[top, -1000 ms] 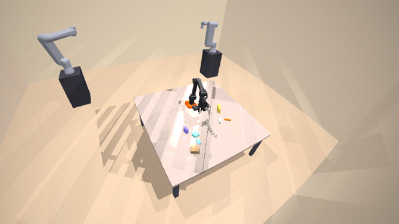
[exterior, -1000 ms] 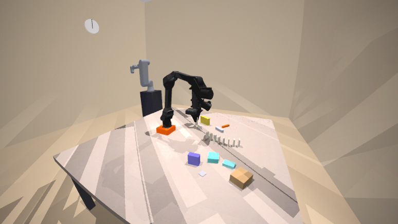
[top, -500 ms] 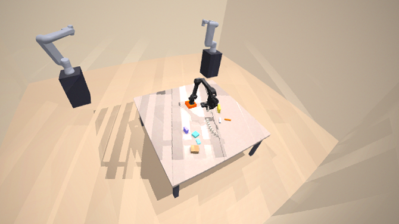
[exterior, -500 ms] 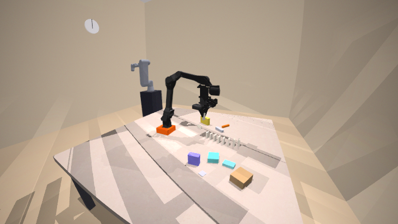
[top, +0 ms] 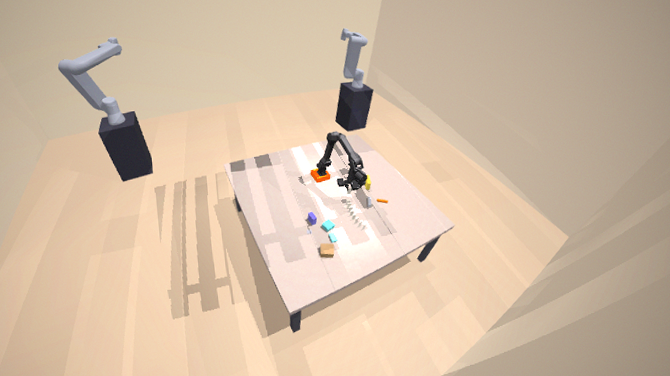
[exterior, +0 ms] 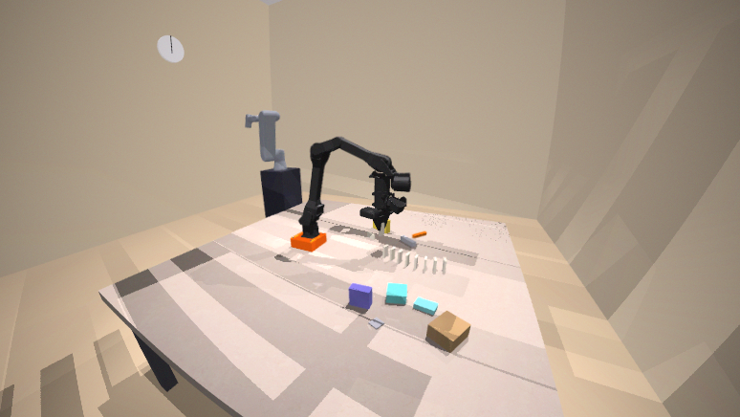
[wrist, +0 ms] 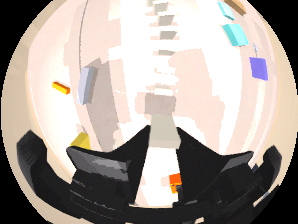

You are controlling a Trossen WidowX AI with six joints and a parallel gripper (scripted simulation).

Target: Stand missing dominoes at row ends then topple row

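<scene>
Several thin white dominoes (top: 351, 213) (exterior: 415, 261) (wrist: 164, 91) stand in a slightly curved row on the table. My gripper (wrist: 164, 130) is shut on another white domino (exterior: 381, 228) (wrist: 165, 137). It holds this domino roughly upright above the table, beyond the robot-side end of the row and apart from it. The row runs away from the fingers at the top middle of the wrist view. A small pale piece (exterior: 371, 235) is on the table just behind the held domino in the exterior view; its pose is too small to tell.
A yellow block (top: 368, 182) (exterior: 387, 226) is close behind the gripper. A grey-blue block (exterior: 408, 241) (wrist: 86, 86) and an orange stick (top: 381, 201) (exterior: 419, 234) lie beside the row. Across it are a purple block (exterior: 359, 296), two cyan blocks (exterior: 396, 294) (exterior: 425, 305) and a tan block (exterior: 448, 330).
</scene>
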